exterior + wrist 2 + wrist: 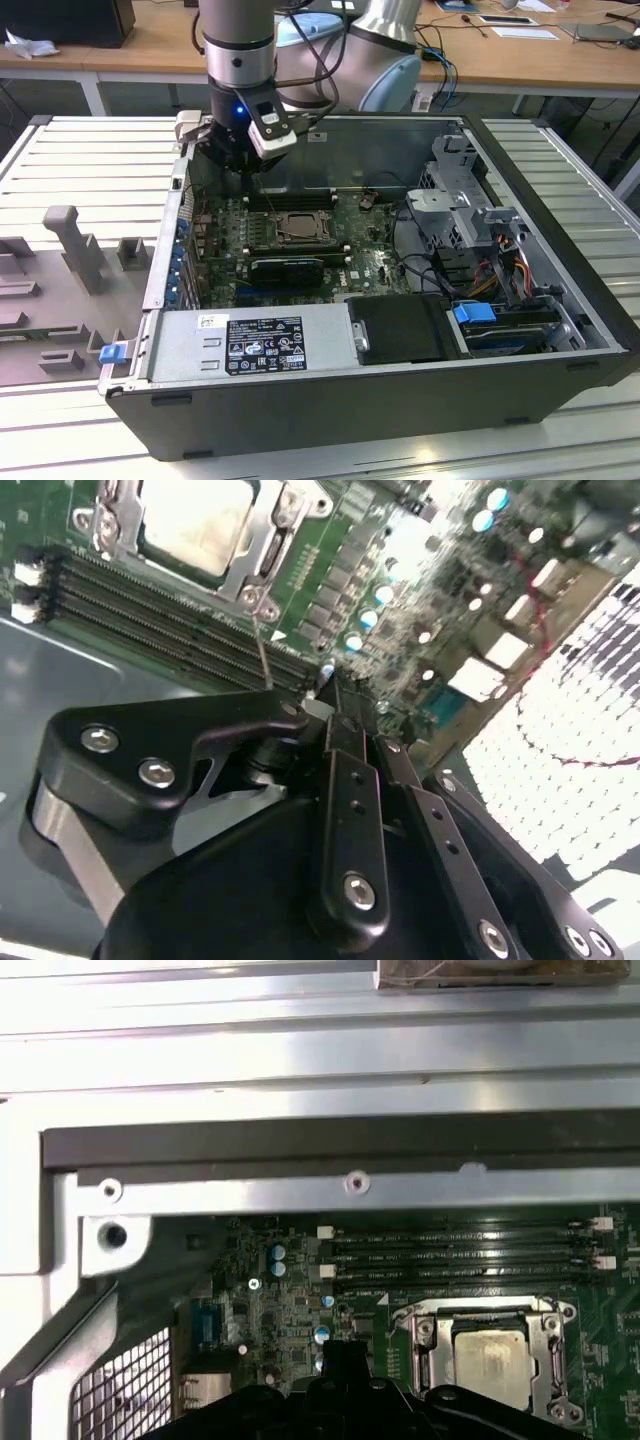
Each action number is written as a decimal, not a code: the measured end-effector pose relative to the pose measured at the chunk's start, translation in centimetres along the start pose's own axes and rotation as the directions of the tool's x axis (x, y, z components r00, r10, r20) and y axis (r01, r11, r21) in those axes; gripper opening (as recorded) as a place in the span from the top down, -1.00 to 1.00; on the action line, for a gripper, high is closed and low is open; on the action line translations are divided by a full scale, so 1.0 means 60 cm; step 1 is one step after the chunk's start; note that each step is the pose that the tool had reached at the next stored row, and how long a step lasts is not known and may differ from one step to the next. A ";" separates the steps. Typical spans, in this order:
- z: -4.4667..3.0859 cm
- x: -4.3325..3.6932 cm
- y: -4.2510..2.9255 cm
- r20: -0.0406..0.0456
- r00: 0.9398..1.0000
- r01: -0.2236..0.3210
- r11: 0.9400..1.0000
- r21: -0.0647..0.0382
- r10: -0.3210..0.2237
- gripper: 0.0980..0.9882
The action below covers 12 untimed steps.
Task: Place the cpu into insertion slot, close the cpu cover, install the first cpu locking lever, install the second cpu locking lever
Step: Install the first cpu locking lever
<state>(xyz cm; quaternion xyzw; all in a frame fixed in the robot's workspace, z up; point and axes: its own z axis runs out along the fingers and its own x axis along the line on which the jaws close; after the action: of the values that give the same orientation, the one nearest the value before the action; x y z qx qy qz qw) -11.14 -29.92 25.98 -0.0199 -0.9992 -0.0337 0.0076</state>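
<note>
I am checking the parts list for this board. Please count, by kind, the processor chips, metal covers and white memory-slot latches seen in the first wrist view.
cpu: 1
cpu cover: 1
white latches: 4
Total: 6

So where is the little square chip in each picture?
Exterior view: the cpu sits mid-motherboard, beside the long black memory slots, under the arm.
First wrist view: the cpu lies inside the silver cpu cover, beside those slots.
Second wrist view: the cpu lies inside the same frame, beside the slots.
Shared landmark: the memory slots.
</note>
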 end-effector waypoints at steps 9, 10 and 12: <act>0.006 -0.015 0.019 0.000 1.000 0.000 1.000 0.000 0.000 0.98; 0.006 -0.020 0.019 0.000 1.000 0.000 1.000 0.000 0.000 0.98; 0.006 -0.027 0.020 0.000 1.000 0.000 1.000 0.000 0.000 0.98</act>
<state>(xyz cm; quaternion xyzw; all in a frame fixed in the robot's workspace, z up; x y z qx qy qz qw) -9.51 -28.78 25.67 -0.0200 -0.9992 -0.0336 0.0077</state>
